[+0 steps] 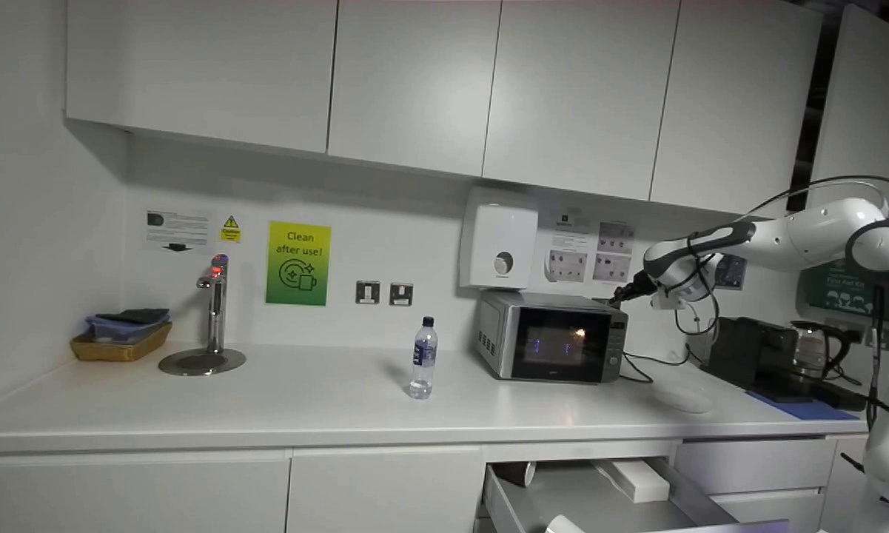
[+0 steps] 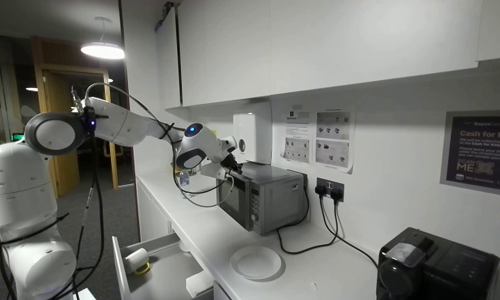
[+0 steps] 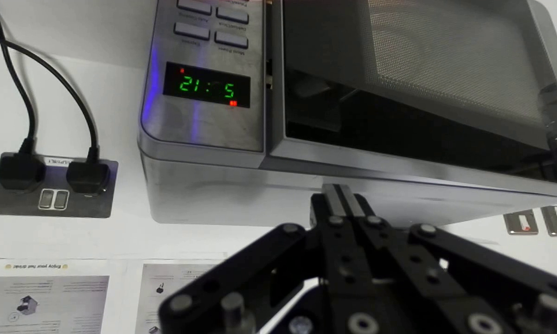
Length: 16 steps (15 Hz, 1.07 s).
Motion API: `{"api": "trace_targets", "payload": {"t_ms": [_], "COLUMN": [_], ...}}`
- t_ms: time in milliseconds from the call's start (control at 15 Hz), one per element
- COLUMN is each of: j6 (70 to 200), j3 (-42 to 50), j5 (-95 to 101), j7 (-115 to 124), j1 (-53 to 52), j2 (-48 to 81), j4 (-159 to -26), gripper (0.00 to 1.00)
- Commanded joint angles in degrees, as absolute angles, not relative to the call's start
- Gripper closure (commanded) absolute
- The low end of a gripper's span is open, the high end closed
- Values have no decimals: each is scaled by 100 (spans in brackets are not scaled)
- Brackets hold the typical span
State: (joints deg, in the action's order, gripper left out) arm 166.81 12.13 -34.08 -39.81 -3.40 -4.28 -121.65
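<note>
Pointing at the top front edge of the microwave (image 1: 551,342), which sits on the white counter (image 1: 318,400) near 2 black plugs (image 3: 87,177), the gripper (image 3: 343,199) has its jaws closed together

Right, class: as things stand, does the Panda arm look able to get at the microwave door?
Probably yes: in the wrist view, the shut end effector looks close to the microwave door, and nothing visible stands between them to block the way.

Dim grey light, soft shadows (the pendant lamp (image 2: 103,51) glaringly bright)
</note>
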Motion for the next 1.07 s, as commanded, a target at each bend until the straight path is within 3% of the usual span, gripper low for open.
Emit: {"api": "trace_targets", "payload": {"t_ms": [0,1000], "j6": [16662,16975], "j3": [1222,1208], "j5": [-3432,-3774], "j7": [-4001,-4313], "j1": [-339,-397], "j2": [-442,-136], "j4": [-12157,-12096], "gripper": [100,100]}}
